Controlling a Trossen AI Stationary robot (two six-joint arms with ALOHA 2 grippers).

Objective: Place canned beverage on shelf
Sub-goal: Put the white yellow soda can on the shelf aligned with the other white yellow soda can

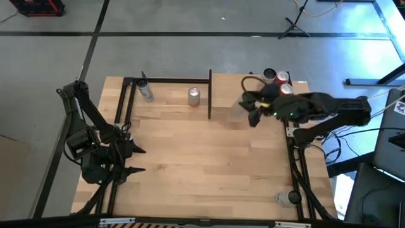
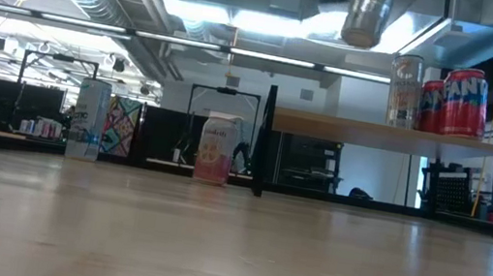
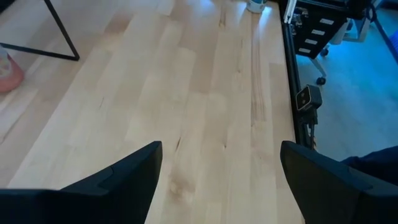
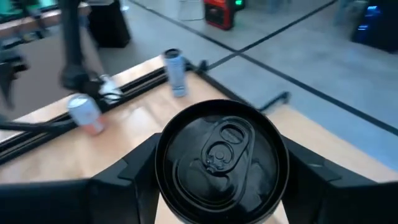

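up close, right hand [image 4: 221, 180] pinching round black-topped can [image 4: 221, 158] — left hand [image 3: 221, 180] spread, smooth pale-wood shelf [image 1: 237, 101]

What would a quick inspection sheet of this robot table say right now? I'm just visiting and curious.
Surface: plank-patterned wooden tabletop, bare in the middle.
Job's things: black-topped can held in the right gripper, beside the shelf; three cans already stand on the shelf.
Clutter: tall slim can and pale can at the far edge; one can standing at the near right corner.
Grippers: right shut on the can; left gripper open, waiting at the table's left edge.
Cables: dark cable loop near the shelf cans.
Surroundings: grey floor, no people seen.
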